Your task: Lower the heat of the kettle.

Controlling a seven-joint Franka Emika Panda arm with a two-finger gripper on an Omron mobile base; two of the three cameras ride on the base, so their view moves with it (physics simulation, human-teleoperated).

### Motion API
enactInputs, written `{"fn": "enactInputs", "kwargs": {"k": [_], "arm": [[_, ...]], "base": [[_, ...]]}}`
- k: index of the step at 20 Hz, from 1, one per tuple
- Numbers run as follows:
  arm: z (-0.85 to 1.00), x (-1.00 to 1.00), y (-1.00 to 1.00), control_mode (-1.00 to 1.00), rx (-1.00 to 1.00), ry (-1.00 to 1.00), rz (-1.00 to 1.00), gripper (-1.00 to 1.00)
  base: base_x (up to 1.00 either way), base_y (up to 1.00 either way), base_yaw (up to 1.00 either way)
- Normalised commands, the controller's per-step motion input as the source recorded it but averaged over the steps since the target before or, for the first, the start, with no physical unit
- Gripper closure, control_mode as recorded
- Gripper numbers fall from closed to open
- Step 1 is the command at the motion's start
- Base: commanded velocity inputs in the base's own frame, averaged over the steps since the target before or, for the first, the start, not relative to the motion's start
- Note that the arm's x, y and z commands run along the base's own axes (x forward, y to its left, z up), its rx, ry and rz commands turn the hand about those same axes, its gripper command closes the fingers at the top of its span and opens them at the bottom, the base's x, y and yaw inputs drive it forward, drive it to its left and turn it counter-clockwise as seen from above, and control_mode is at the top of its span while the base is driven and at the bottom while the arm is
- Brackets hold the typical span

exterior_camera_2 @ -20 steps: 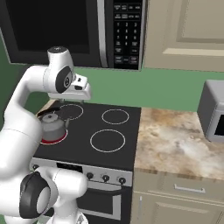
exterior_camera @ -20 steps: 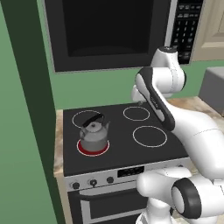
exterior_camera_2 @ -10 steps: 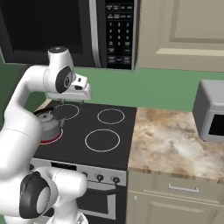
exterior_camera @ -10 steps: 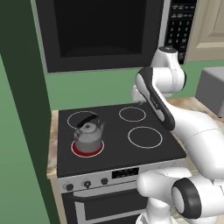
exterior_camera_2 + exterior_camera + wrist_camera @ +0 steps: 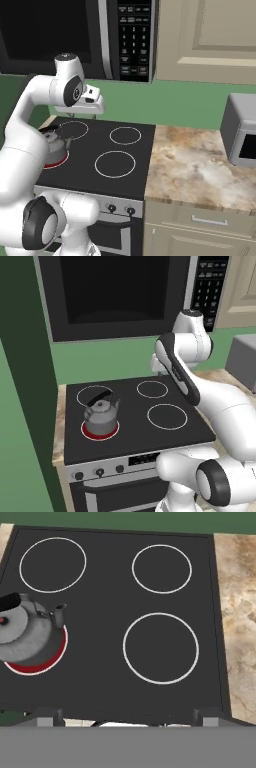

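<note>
The kettle (image 5: pixel 101 415) is squat grey metal with a black arched handle. It stands on the front left burner (image 5: pixel 100 431), which glows red. The arm partly hides the kettle (image 5: pixel 54 144) in the right base view. My gripper (image 5: pixel 75 115) hangs high over the front of the cooktop, apart from the kettle. In the hand view the gripper (image 5: pixel 127 719) is open with nothing between its fingertips (image 5: pixel 46 717), and the kettle (image 5: pixel 25 634) lies at the left edge. A row of stove knobs (image 5: pixel 99 472) runs along the front panel below the kettle.
Three other burners, such as the front right burner (image 5: pixel 161 648), are dark. A black microwave (image 5: pixel 107 293) hangs above the stove. A granite counter (image 5: pixel 200 165) with a grey appliance (image 5: pixel 242 132) lies to the right. A dark green wall (image 5: pixel 22 381) stands on the left.
The whole picture has shifted a little in both base views, so the camera moved. The arm keeps its pose, the gripper stays open, and the kettle stays on its burner.
</note>
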Motion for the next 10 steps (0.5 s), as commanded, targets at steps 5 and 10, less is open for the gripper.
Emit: {"fn": "enactInputs", "kwargs": {"k": [5, 10], "arm": [[0.00, 0.00, 0.00, 1.00, 0.00, 0.00, 0.00, -1.00], [0.00, 0.00, 0.00, 1.00, 0.00, 0.00, 0.00, -1.00]], "base": [[0.31, -0.11, 0.00], [0.01, -0.03, 0.00]]}}
